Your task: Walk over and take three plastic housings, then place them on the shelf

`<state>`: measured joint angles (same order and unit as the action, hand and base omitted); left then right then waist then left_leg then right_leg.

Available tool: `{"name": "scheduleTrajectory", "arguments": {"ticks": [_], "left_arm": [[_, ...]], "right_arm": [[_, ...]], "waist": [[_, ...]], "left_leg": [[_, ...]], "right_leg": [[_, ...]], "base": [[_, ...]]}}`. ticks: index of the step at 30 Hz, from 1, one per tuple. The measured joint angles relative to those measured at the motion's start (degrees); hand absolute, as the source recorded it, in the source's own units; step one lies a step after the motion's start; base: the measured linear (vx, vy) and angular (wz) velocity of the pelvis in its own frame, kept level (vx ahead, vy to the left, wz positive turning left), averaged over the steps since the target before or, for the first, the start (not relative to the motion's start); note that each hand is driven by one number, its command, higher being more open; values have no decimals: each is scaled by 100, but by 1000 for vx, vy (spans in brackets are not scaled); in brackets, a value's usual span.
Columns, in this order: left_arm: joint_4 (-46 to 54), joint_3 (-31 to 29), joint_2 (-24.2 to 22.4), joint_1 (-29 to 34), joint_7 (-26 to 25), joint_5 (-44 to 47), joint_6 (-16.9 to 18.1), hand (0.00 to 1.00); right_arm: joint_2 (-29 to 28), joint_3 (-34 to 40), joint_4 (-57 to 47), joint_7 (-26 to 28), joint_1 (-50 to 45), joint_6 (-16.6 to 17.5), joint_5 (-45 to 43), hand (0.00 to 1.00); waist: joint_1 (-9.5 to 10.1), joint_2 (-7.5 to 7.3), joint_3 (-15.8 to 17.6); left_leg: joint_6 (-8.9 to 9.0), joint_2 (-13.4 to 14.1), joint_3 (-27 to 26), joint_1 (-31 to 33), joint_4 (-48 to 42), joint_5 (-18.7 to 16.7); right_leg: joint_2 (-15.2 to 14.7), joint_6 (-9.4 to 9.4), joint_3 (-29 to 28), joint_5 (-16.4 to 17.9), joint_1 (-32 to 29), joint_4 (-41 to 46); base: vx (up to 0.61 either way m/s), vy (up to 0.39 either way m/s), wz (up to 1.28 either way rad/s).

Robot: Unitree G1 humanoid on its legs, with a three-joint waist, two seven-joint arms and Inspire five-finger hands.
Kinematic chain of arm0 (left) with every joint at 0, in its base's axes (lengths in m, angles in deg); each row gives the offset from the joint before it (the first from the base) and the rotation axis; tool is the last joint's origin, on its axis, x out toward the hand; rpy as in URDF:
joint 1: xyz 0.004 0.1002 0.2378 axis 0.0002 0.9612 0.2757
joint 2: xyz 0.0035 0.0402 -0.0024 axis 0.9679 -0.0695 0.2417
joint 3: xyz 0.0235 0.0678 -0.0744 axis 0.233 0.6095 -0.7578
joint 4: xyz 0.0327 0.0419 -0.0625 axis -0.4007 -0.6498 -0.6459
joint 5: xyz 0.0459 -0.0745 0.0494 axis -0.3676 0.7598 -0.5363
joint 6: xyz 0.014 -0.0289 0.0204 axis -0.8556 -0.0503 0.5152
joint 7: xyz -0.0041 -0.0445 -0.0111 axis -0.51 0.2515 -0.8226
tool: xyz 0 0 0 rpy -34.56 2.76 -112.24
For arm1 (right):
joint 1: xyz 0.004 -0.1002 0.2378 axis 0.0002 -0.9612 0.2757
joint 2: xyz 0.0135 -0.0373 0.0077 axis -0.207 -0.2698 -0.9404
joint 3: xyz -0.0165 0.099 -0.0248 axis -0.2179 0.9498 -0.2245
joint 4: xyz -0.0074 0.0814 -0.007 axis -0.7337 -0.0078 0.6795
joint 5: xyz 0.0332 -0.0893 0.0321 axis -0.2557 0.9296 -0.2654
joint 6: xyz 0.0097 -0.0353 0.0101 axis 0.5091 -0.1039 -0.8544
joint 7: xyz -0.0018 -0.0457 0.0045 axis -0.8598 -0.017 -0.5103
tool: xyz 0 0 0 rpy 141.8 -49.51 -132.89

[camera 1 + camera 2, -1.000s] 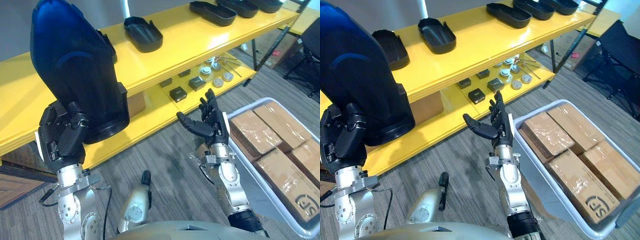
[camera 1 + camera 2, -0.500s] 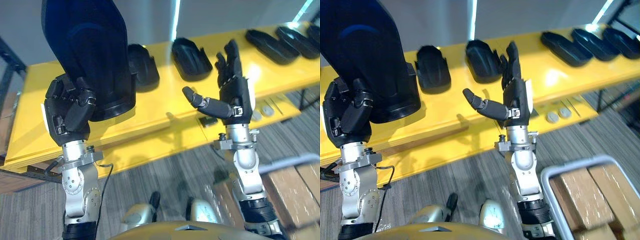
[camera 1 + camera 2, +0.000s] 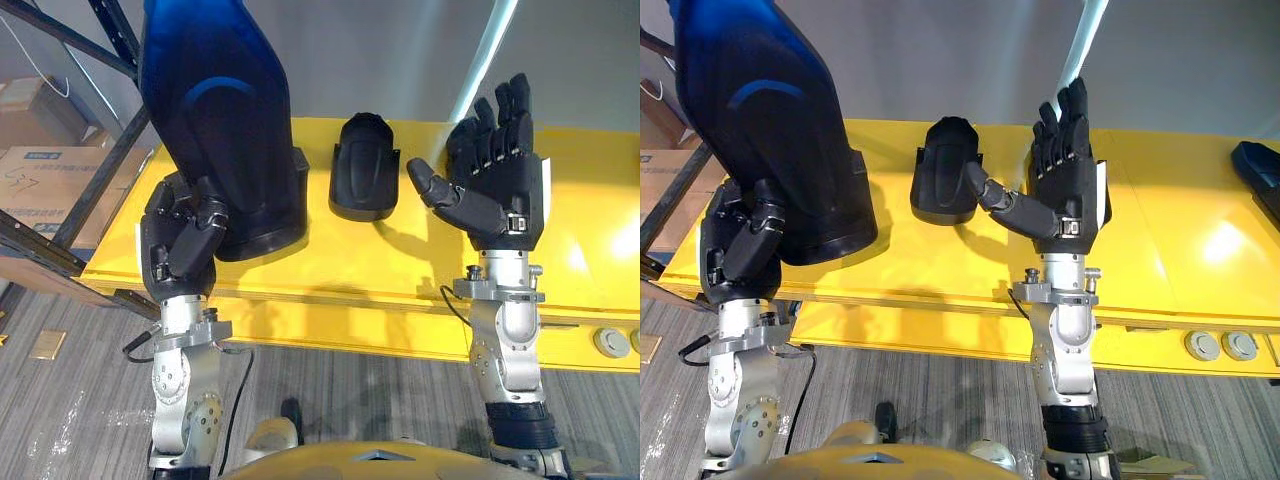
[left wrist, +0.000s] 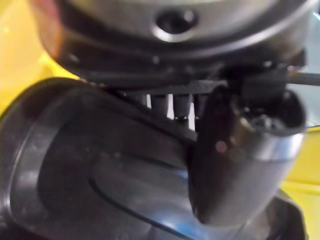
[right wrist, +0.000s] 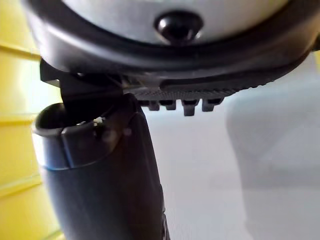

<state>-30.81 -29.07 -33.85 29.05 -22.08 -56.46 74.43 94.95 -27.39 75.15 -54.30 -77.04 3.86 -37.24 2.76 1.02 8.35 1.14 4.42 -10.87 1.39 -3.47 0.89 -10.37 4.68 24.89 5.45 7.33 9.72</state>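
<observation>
My left hand [image 3: 180, 240] is shut on a large dark plastic housing [image 3: 220, 110] and holds it upright above the left part of the yellow shelf [image 3: 400, 260]. In the left wrist view the thumb [image 4: 235, 160] presses on the housing's shell [image 4: 100, 165]. A second black housing [image 3: 364, 180] lies on the shelf top between the two hands. My right hand [image 3: 495, 170] is raised, open and empty, palm toward the left, to the right of that housing. Another housing's end [image 3: 1260, 175] lies at the shelf's far right.
A dark metal rack frame [image 3: 70, 180] with cardboard boxes [image 3: 45, 175] stands left of the shelf. Small round metal parts [image 3: 1222, 346] lie on the lower shelf level at the right. Grey carpet floor [image 3: 60, 430] runs in front.
The camera has swung left, so the shelf now sits square ahead. Both hands have risen; the held housing stays in my left hand. The bin of cartons is out of view.
</observation>
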Motion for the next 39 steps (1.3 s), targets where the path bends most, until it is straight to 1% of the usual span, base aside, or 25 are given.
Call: {"name": "scheduleTrajectory", "arguments": {"ticks": [1, 2, 3, 5, 6, 7, 8, 9, 10, 11, 12, 13, 14, 15, 16, 17, 18, 19, 20, 23, 26, 29, 34, 37, 39], "left_arm": [[-2, 68, -2, -2, 2, -3, 0, 0], [1, 89, 10, -8, 7, -8, -1, 0], [1, 102, 15, -16, 37, -28, 14, 0], [-100, 109, 12, 4, 87, -153, 21, 0], [-104, 109, 12, 4, 88, -158, 21, 0], [-164, 113, 12, 4, 188, -261, 36, 0], [-240, 144, 9, -9, 339, -259, 42, 0], [-322, 154, 58, -83, 425, -258, 39, 0], [-420, 178, 106, -124, 562, -260, 1, 0], [-479, 177, 152, -123, 653, -266, -65, 0], [-491, 162, 184, -114, 661, -272, -100, 0], [-503, 107, 298, -119, 662, -347, -120, 0], [-504, 73, 371, -144, 664, -381, -121, 0], [-517, 46, 530, -267, 673, -401, -143, 0], [-518, 46, 653, -442, 681, -397, -211, 0], [-518, 47, 686, -531, 683, -386, -222, 0], [-514, 52, 691, -678, 685, -370, -221, 0], [-506, 51, 667, -790, 660, -369, -222, 0], [-487, 50, 652, -819, 612, -369, -222, 0], [-469, 124, 486, -777, 214, -468, -379, 0], [-469, 258, 369, -731, -254, -634, -634, 0], [-469, 224, 335, -708, -611, -683, -755, 0], [-611, -209, 349, -754, -861, -450, -1101, 0], [-1128, -454, 359, -950, -975, -340, -1120, 0], [-1636, -628, 428, -1278, -1141, -138, -1118, 0]], "right_arm": [[1, -1, 32, 2, -75, 0, 5, 100], [-9, -1, 64, -3, -78, 0, 5, 100], [-7, -10, 122, -5, -37, 4, -12, 100], [72, -150, 439, -3, 123, 23, -352, 100], [73, -154, 447, -4, 124, 23, -358, 100], [115, -182, 515, -10, 107, 44, -409, 100], [107, -178, 514, -12, 55, 131, -481, 100], [52, -168, 521, -36, -9, 203, -527, 100], [-132, -215, 520, -190, -190, 240, -531, 100], [-294, -261, 528, -313, -369, 241, -535, 100], [-364, -322, 557, -342, -425, 241, -538, 100], [-440, -480, 626, -370, -471, 241, -528, 100], [-454, -558, 647, -382, -474, 241, -493, 100], [-447, -637, 642, -415, -481, 247, -311, 100], [-426, -670, 632, -431, -464, 269, -235, 100], [-425, -671, 626, -444, -456, 278, -170, 100], [-423, -671, 627, -459, -459, 291, -94, 100], [-403, -673, 626, -470, -450, 293, -83, 100], [-396, -674, 626, -470, -440, 293, -84, 100], [-357, -615, 625, -456, -419, 292, -103, 100], [-326, -434, 442, -366, -438, 218, -108, 100], [-255, -307, 47, -109, -500, 130, -127, 100], [-101, -405, -98, 310, -505, 18, -188, 100], [-86, -515, -98, 468, -506, -125, -298, 100], [-9, -641, -96, 491, -487, -281, -339, 100]], "waist": [[-43, -20, 15], [-85, -96, 60], [-119, -143, 110], [-87, -35, 110], [-85, -31, 108], [-47, 38, 95], [-50, 126, 50], [-73, 54, 91], [-95, -13, 123], [-108, -20, 123], [-95, -21, 123], [-127, -29, 120], [-157, -47, 113], [-181, -95, 85], [-183, -119, 70], [-183, -120, 68], [-213, -124, 53], [-241, -115, 27], [-242, -120, 20], [-293, -38, -28], [-334, 18, -61], [-364, 29, -67], [-446, 41, -68], [-434, 59, -68], [-429, 73, -70]], "left_leg": [[7, -12, 122, 230, -290, -5], [70, -41, 186, 422, -578, -70], [84, 39, 175, 690, -1048, -247], [343, 618, 387, 794, -1188, -190], [347, 630, 398, 790, -1183, -187], [617, 773, 500, 520, -928, -5], [935, 701, 500, 361, -808, -359], [859, 534, 438, 341, -852, -441], [640, 303, 308, 375, -972, -508], [490, 196, 188, 426, -1053, -588], [426, 164, 114, 417, -1055, -609], [311, 123, 23, 388, -1008, -612], [259, 101, 19, 386, -978, -594], [158, 27, 42, 355, -818, -516], [85, -52, 87, 295, -644, -421], [63, -96, 119, 257, -560, -380], [28, -181, 195, 196, -392, -286], [13, -230, 213, 200, -292, -204], [19, -254, 217, 207, -252, -163], [66, -287, 217, 215, -13, 68], [133, -214, 227, 77, 370, 316], [172, -150, 225, -93, 756, 540], [166, -145, 222, -88, 853, 613], [157, -152, 226, -55, 856, 641], [153, -153, 259, 30, 856, 697]], "right_leg": [[-75, -15, -16, 12, -78, 137], [-163, -16, -42, 10, -63, 139], [-218, -12, -166, 13, -33, 94], [-236, 41, -358, 27, -62, 183], [-240, 46, -366, 29, -65, 189], [-455, 387, -554, 208, -102, 360], [-651, 559, -662, 308, -141, 404], [-826, 609, -682, 283, -157, 435], [-1076, 643, -699, 40, -301, 547], [-1219, 367, -617, -219, -455, 638], [-1258, 257, -565, -393, -508, 629], [-1267, 260, -493, -665, -585, 584], [-1234, 315, -501, -666, -612, 603], [-1080, 345, -499, -506, -625, 621], [-864, 336, -537, -253, -598, 611], [-758, 327, -550, -122, -569, 596], [-579, 249, -564, 58, -493, 458], [-489, 139, -561, 95, -418, 223], [-477, 139, -576, 86, -381, 101], [-386, 355, -625, -62, -294, -268], [-273, 348, -616, -80, -308, -294], [-183, 327, -622, -83, -310, -293], [-171, 314, -620, -92, -343, -278], [-179, 315, -621, -92, -393, -238], [-186, 308, -612, -88, -500, -166]], "base": [[-17, 19, 42], [-63, 29, 40], [-71, 13, 8], [-68, 55, -31], [-22, 258, -68], [13, 385, -71], [21, 437, -74], [-9, 407, -41], [-48, 398, -25], [-63, 371, -33], [-65, 363, -40], [-46, 265, -31], [-50, 272, -14], [-54, 189, 16], [-52, 152, 23], [-78, 113, 33], [-72, 57, 34], [-68, 38, 31], [-30, -7, 16], [-4, -5, 1], [-54, -57, 0], [-40, -40, -1], [-46, 4, 2], [-13, 5, 1], [-35, 12, 6]]}}
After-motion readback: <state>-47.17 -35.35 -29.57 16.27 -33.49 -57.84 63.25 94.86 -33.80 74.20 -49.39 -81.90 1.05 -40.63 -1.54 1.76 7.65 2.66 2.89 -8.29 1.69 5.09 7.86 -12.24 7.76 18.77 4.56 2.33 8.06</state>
